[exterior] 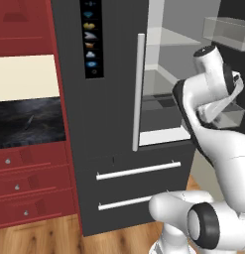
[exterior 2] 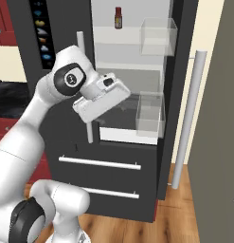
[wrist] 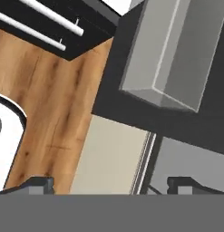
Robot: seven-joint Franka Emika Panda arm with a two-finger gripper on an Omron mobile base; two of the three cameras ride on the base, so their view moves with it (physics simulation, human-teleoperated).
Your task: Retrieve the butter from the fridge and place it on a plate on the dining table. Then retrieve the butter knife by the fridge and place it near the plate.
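Pincer fingers stood wide apart, with nothing between them; the 2 dark fingertips rose at the bottom corners of the hand view. The hand hung in front of the fridge, whose right-hand door was swung open, and pointed down and outward rather than into the compartment.

Ahead of the pincer, the hand view showed a clear door bin, the dark door edge, wood floor and 2 white drawer handles. The butter could not be made out on any shelf, so its place was not established; plate and dining table lay out of frame.

To do this step well, the wrist would probably need to turn back toward the shelves, so that the hand camera could search them before any reach, and to keep away from the door bins close beside the hand.

Left base view gave what the others lacked: a black stone desk well off to the side of the pincer, bearing a thin grey sliver, possibly the butter knife. Right base view alone showed a small red bottle on the top shelf, above and beyond the pincer, and the open door's long white bar handle.
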